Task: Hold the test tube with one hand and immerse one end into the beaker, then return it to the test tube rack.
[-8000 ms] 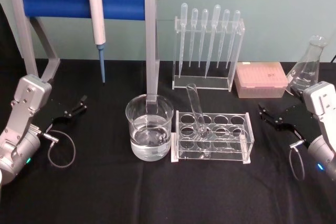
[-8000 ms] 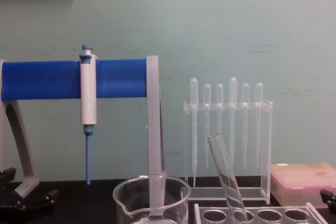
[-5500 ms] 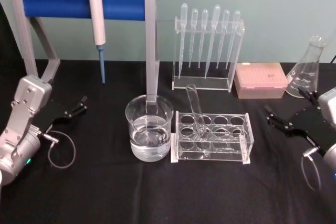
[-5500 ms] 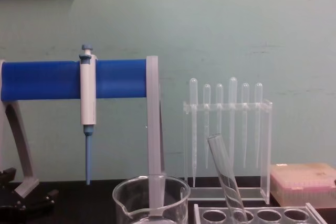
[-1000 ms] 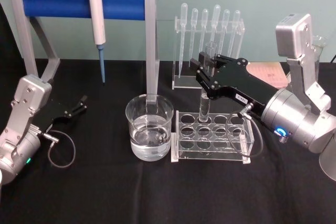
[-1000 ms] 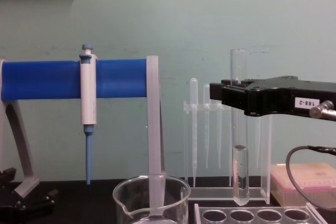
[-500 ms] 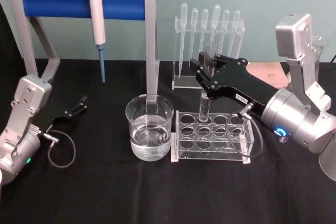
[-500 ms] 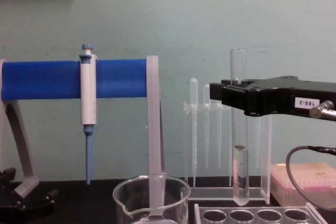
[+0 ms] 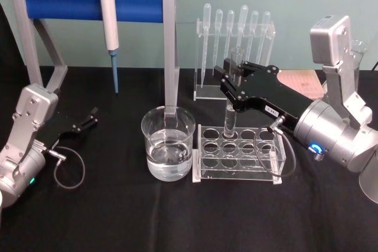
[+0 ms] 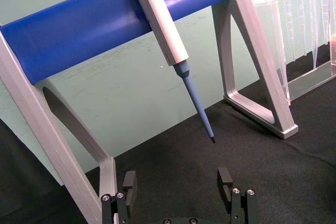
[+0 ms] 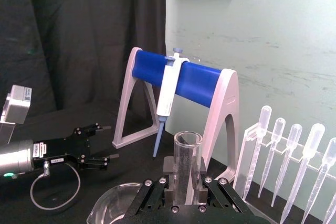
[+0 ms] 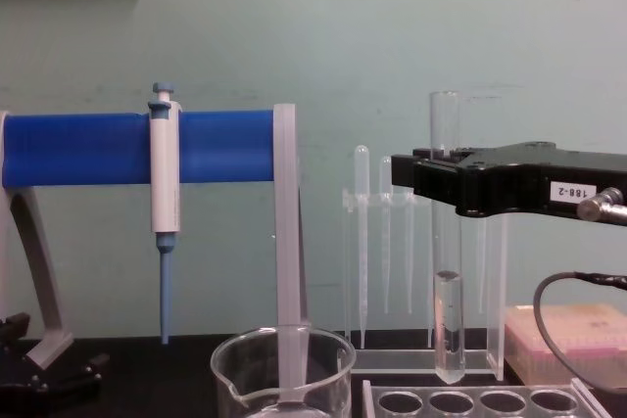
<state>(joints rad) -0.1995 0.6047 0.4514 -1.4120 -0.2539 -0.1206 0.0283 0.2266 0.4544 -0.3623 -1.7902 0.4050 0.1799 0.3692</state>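
**Head view.** Right gripper [image 9: 235, 82]: clenched on the tube [image 9: 228, 116] near its upper end. The tube is upright, its bottom over the back row of the rack [image 9: 239, 156]. Beaker [image 9: 155, 140]: part-filled, just beside the rack on the robot's left. Left gripper [image 9: 87, 118]: parked low at the table's left, well apart from the work.

**Left wrist view.** Left gripper [image 10: 177, 195]: jaws released, nothing between them. The pipettor [image 10: 164, 27] hangs on the blue stand [image 10: 79, 24] ahead. Leave this arm where it is.

**Right wrist view.** Tube [image 11: 187, 153]: open rim uppermost, pinched squarely by the right gripper [image 11: 185, 190]. Beaker [image 11: 118, 199]: part of the rim in sight close by.

**Chest view.** Tube [image 12: 449, 330]: vertical, with what looks like liquid in its lower part. Its round bottom hangs just above the rack [image 12: 476, 404], touching nothing. Right gripper [image 12: 441, 178]: level, gripping high on the glass. Beaker [image 12: 323, 379]: to the left of the tube.

**Step in hand, as judged:** carrying the tube across to the beaker.
- Gain height first, so the bottom end passes over the beaker's rim rather than into its wall.
- Keep the tube plumb. You hold it high, so its lower end swings easily; travel slowly.
- Mind the stand's grey post behind the beaker.
- Centre the tube over the water, lower it gently, and stop short of the glass floor.
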